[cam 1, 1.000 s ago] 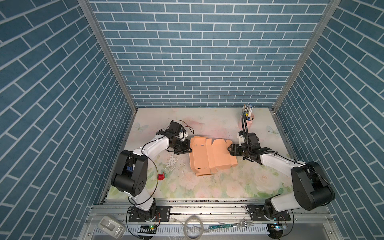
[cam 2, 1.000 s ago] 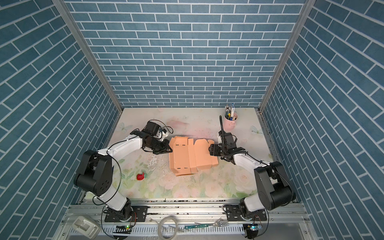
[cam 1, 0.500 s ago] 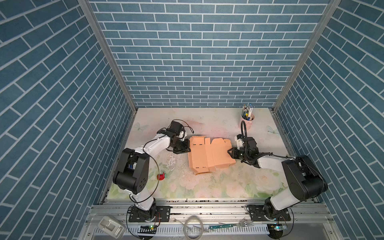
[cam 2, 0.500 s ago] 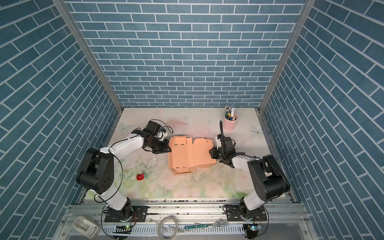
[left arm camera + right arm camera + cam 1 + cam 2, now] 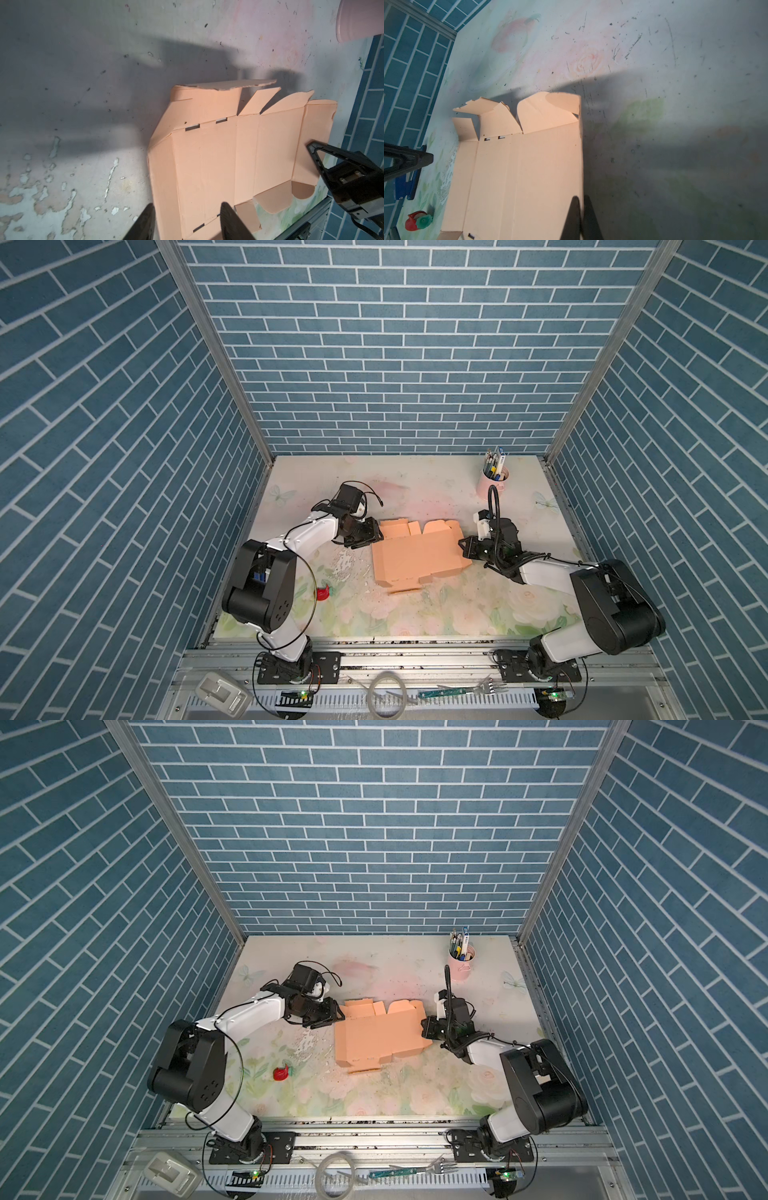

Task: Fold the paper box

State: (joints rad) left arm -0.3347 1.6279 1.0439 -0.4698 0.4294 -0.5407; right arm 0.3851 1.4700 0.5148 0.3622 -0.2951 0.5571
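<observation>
The paper box (image 5: 417, 558) (image 5: 379, 1038) is a peach die-cut sheet lying mostly flat on the floral mat, its far flaps standing up slightly. In both top views my left gripper (image 5: 376, 536) (image 5: 337, 1018) is at the sheet's left edge. The left wrist view shows that gripper (image 5: 187, 207) open, its fingers straddling the near edge of the box (image 5: 228, 158). My right gripper (image 5: 463, 545) (image 5: 424, 1029) is at the sheet's right edge. In the right wrist view this gripper (image 5: 580, 198) is shut on that edge of the box (image 5: 519, 176).
A pink cup of pens (image 5: 493, 485) (image 5: 460, 966) stands at the back right, behind the right arm. A small red object (image 5: 323, 592) (image 5: 281, 1073) lies on the mat at front left. Brick-pattern walls close in the left, right and back sides.
My left gripper has opened and let go of the sheet's left edge, and the sheet now lies flatter. My right gripper moved in and shut on the right edge.
</observation>
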